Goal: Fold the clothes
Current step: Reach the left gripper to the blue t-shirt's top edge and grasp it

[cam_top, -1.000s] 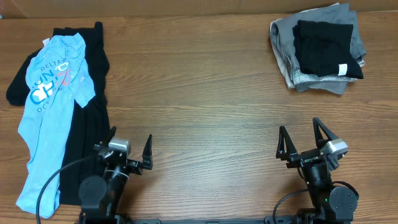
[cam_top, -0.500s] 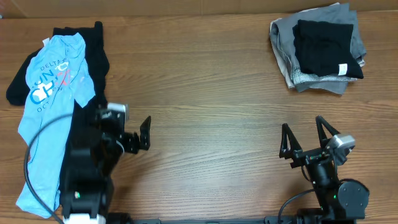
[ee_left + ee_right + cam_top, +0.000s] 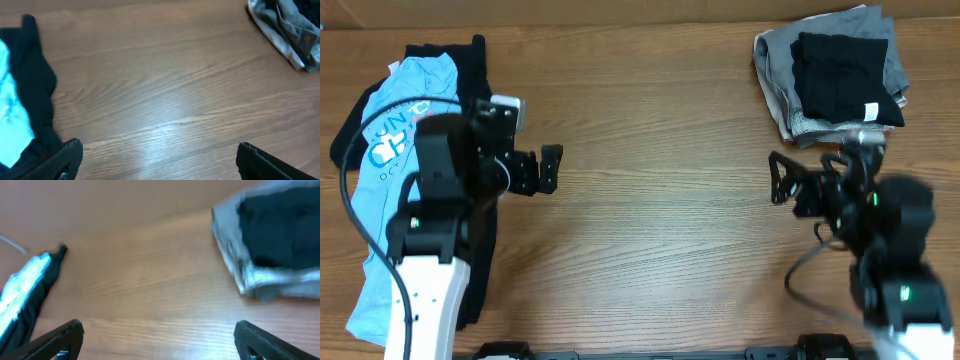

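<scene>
A light blue T-shirt (image 3: pixel 378 135) lies spread over a black garment (image 3: pixel 470 65) at the table's left. It also shows in the left wrist view (image 3: pixel 11 120) beside the black garment (image 3: pixel 32 85). A folded pile, a black piece (image 3: pixel 842 72) on a grey garment (image 3: pixel 775 62), sits at the back right and shows in the right wrist view (image 3: pixel 277 235). My left gripper (image 3: pixel 548 169) is open and empty over bare wood, just right of the black garment. My right gripper (image 3: pixel 777 180) is open and empty, in front of the folded pile.
The wooden table (image 3: pixel 650 120) runs bare between the two clothes piles. The left wrist view shows the grey pile's edge (image 3: pixel 282 25) far right. The right wrist view shows the blue and black clothes (image 3: pixel 27 287) at far left.
Both arms have lifted from the near edge and moved toward the table's middle. The left arm now hangs over the black garment's edge. Both grippers stayed open.
</scene>
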`<state>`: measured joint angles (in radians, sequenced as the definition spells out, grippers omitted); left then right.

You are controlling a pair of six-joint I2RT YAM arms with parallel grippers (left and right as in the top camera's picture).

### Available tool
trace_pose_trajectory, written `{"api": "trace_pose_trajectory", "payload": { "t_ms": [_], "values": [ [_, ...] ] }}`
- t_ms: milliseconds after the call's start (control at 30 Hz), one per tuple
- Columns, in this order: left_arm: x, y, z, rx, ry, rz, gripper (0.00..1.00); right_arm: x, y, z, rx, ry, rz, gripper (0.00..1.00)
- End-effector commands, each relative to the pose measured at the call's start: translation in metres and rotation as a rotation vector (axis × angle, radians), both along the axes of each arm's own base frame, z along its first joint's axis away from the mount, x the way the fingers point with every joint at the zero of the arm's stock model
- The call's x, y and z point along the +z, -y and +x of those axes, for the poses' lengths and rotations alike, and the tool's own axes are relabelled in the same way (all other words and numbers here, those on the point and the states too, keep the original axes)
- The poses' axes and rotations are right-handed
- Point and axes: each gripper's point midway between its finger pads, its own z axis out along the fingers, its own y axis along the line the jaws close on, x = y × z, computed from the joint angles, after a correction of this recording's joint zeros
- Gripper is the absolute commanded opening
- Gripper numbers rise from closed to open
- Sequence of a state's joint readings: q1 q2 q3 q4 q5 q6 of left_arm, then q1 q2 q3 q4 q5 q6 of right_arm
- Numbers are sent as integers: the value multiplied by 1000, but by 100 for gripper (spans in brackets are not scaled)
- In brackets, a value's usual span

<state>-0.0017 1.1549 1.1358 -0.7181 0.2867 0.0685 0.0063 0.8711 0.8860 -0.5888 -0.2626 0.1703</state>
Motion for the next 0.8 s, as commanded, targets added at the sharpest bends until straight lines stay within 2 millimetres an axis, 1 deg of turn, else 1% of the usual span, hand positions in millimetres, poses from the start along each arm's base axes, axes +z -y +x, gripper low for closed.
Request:
{"api": "trace_pose_trajectory", "payload": {
  "t_ms": [0, 67, 167, 233, 267, 300, 333, 400, 433, 500, 567, 633, 667, 700, 767],
  "values": [
    [11, 10, 10, -89, 31, -8, 100, 6, -2, 23, 19, -86, -12, 100],
    [8, 10, 15, -92, 30, -4, 100, -3, -3, 36, 25, -169, -6, 100],
    [2, 10, 20, -92, 17, -6, 100, -17, -13, 56, 75, -228, 31, 100],
    [1, 10, 26, -90, 23, -7, 100, -22, -23, 70, 121, -220, 73, 100],
    [1, 9, 29, -85, 28, -10, 100, -23, -32, 75, 168, -215, 107, 100],
    [3, 8, 33, -80, 34, -8, 100, -25, -37, 77, 197, -216, 128, 100],
    [5, 4, 37, -61, 37, -5, 100, -24, -47, 80, 254, -206, 167, 100],
    [12, -9, 49, 8, 34, -4, 100, -22, -57, 84, 309, -190, 203, 100],
    [19, -19, 59, 38, 34, -1, 100, -22, -60, 87, 328, -181, 215, 100],
    [26, -34, 72, 75, 25, 1, 99, -22, -60, 88, 328, -177, 214, 99],
    [29, -54, 83, 128, -1, 17, 96, -23, -59, 88, 322, -181, 210, 97],
    [27, -79, 94, 203, -38, 49, 88, -25, -59, 87, 320, -189, 210, 97],
    [24, -91, 98, 241, -55, 69, 87, -26, -59, 87, 317, -195, 208, 97],
    [18, -108, 103, 298, -87, 93, 86, -29, -60, 86, 311, -204, 200, 97],
    [5, -128, 106, 352, -132, 124, 85, -33, -61, 85, 300, -217, 183, 97]
  ]
}}
